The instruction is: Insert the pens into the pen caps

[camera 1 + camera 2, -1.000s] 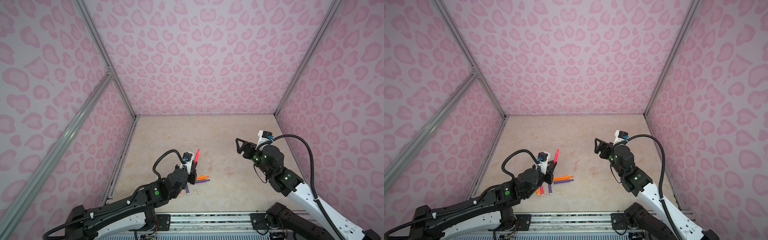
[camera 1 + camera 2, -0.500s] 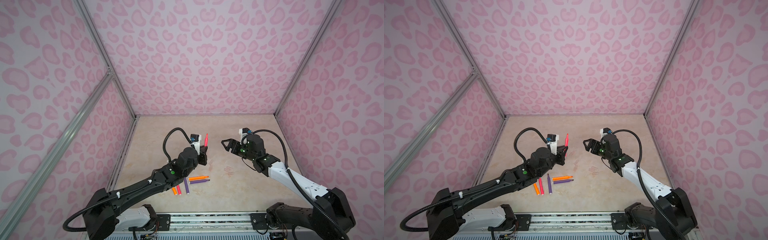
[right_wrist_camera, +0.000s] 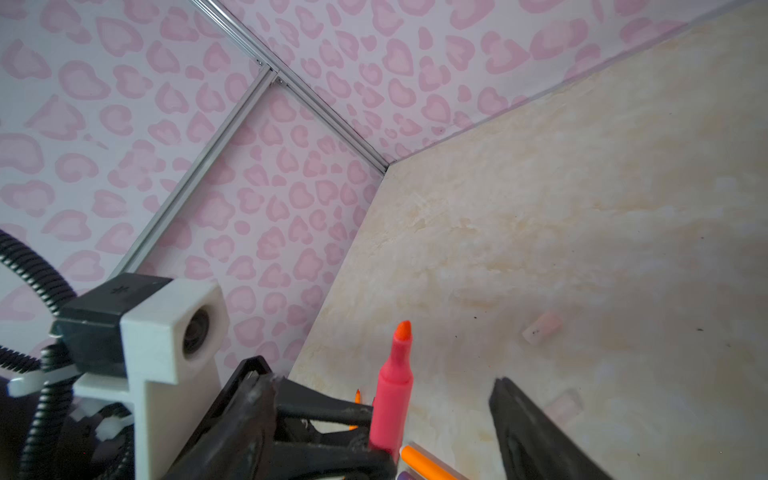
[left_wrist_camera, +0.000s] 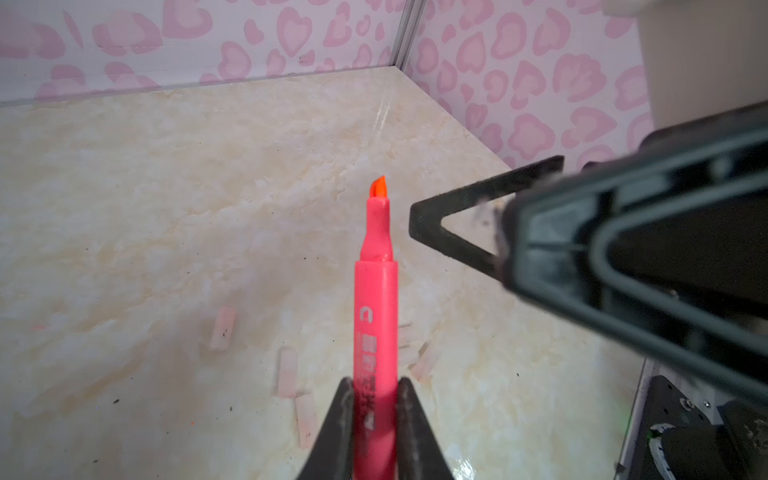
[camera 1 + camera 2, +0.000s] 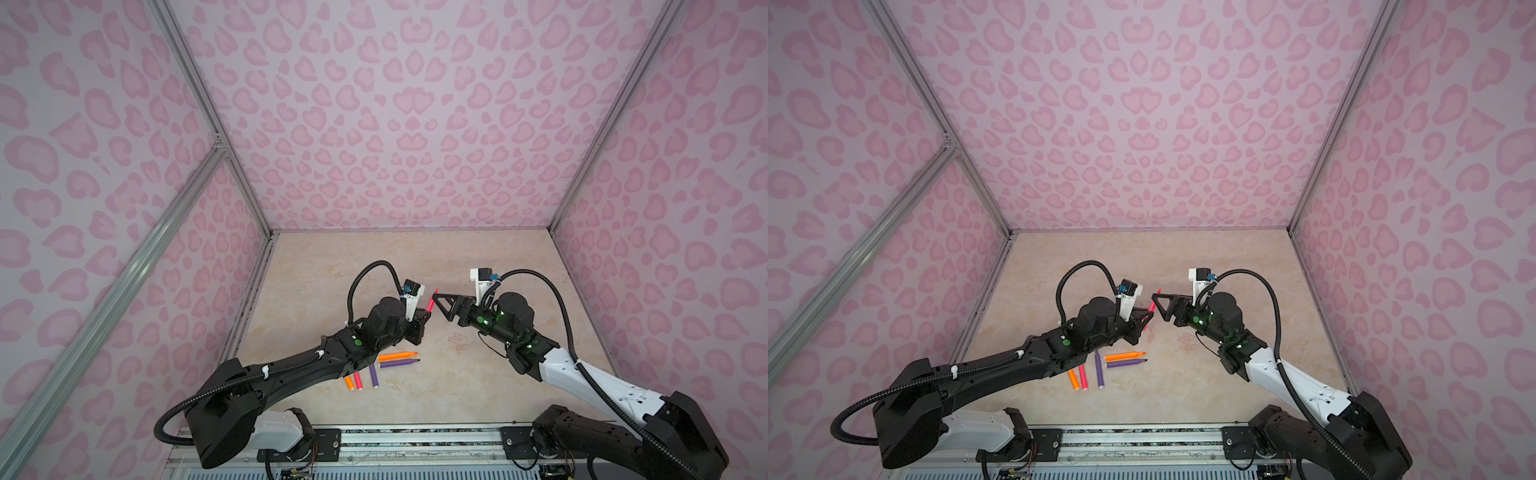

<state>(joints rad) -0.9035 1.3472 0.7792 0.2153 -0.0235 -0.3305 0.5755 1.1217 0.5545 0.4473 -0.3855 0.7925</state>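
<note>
My left gripper [image 4: 376, 382] is shut on the barrel of a pink pen [image 4: 374, 316], which stands off the table with its orange tip up. Both top views show the pink pen [image 5: 430, 305] [image 5: 1151, 307] near the middle of the floor. My right gripper [image 5: 438, 306] [image 3: 376, 376] is open, and in the right wrist view the pink pen [image 3: 392, 407] rises between its jaws without touching them. Several pen caps [image 4: 223, 328] [image 4: 287, 374] [image 3: 542, 328], clear and faintly pinkish, lie on the table below. Nothing is on the pen's tip.
Other pens lie on the marble table under my left arm: an orange one [image 5: 397, 356], a purple one [image 5: 399, 363], and a short orange [image 5: 348, 382], a pink [image 5: 358, 380] and a purple [image 5: 374, 376] side by side. Pink patterned walls close in three sides.
My left arm moved the pink pen away from the pens on the table and carried it toward the middle. My right gripper swung left to meet it, and its jaws narrowed a little.
</note>
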